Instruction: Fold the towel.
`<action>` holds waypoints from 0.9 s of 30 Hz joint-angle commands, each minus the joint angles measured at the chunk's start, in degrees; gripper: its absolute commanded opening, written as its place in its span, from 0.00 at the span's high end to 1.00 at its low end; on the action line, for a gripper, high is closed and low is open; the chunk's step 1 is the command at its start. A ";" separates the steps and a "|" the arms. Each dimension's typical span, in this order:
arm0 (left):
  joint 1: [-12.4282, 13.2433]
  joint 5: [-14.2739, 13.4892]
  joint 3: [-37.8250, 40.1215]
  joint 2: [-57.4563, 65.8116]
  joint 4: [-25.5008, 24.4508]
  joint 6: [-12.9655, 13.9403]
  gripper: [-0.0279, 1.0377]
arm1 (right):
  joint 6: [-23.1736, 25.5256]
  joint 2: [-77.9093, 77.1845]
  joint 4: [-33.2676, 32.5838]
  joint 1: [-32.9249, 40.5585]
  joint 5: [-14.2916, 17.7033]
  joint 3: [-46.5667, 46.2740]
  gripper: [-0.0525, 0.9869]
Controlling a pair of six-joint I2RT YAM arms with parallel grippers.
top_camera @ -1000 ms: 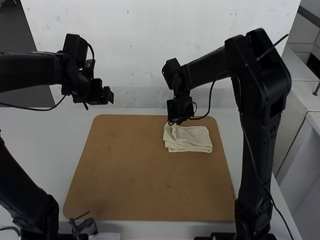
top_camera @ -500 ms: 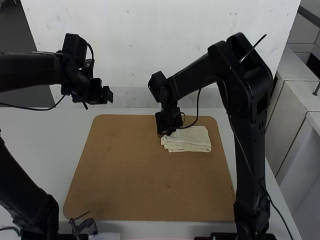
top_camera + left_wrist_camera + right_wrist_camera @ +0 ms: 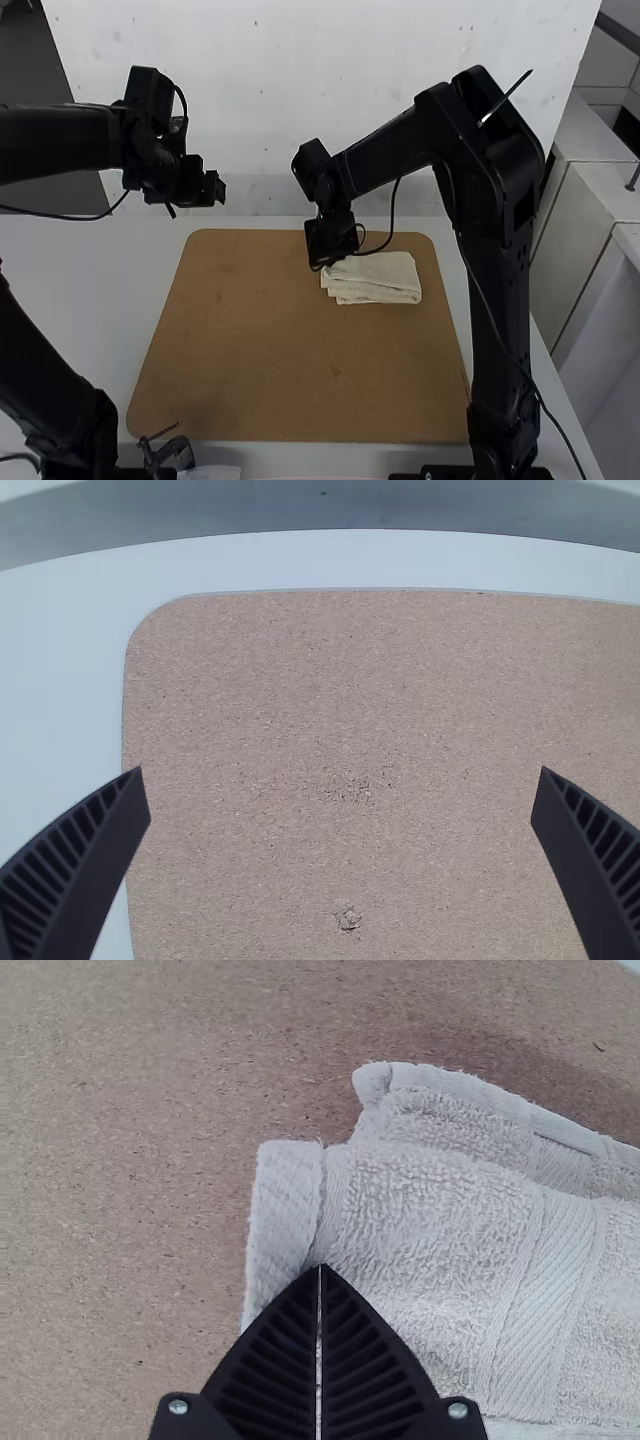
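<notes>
Towel (image 3: 430, 1220) folded on brown board (image 3: 250, 340). Right gripper (image 3: 326, 262): jaws together over hem, can't tell if pinching. Left gripper (image 3: 220, 190): jaws wide, empty.

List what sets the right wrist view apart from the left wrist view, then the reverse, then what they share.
Right wrist view: the pale towel, folded in layers with a woven band across it, and the right end effector, its fingers together over the towel near one edge.

Left wrist view: a rounded corner of the board and the left end effector, its fingers wide apart.

Both: the board's speckled surface and some pale surface beyond its edge, a mere sliver in the right wrist view.
</notes>
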 commanded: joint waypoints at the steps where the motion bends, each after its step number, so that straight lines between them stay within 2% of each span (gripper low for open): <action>1: -0.03 -0.66 -0.87 0.44 0.59 0.72 0.05 | 0.66 0.49 0.09 2.67 -1.44 0.66 0.93; 9: -0.12 -0.66 -0.87 0.44 0.59 0.72 0.05 | 0.57 -2.41 -0.26 -0.15 -1.44 0.40 0.93; 16: -0.12 -0.40 -0.96 0.35 0.59 0.90 0.05 | -1.89 -11.46 -2.11 -6.03 -1.44 -1.45 0.92; 18: -0.21 -0.31 -1.40 0.00 0.59 0.90 0.05 | -2.42 -14.27 -2.11 -8.06 -1.36 -2.68 0.77; 20: -0.21 -0.14 -1.75 -0.53 0.68 0.90 0.05 | -4.00 -16.47 -1.40 -10.43 -0.74 -4.26 0.53; 23: -0.21 -0.05 -2.11 -0.79 1.20 0.90 0.05 | -5.06 -19.72 -0.96 -15.35 -1.44 -6.81 0.12; 24: -0.30 0.04 -2.28 -0.79 1.20 0.90 0.05 | -5.41 -21.13 -0.52 -16.49 -1.27 -8.22 0.05; 27: -0.03 -0.05 -4.30 -3.51 1.29 0.81 0.05 | -8.92 -25.96 4.66 -21.42 -1.53 -13.93 0.04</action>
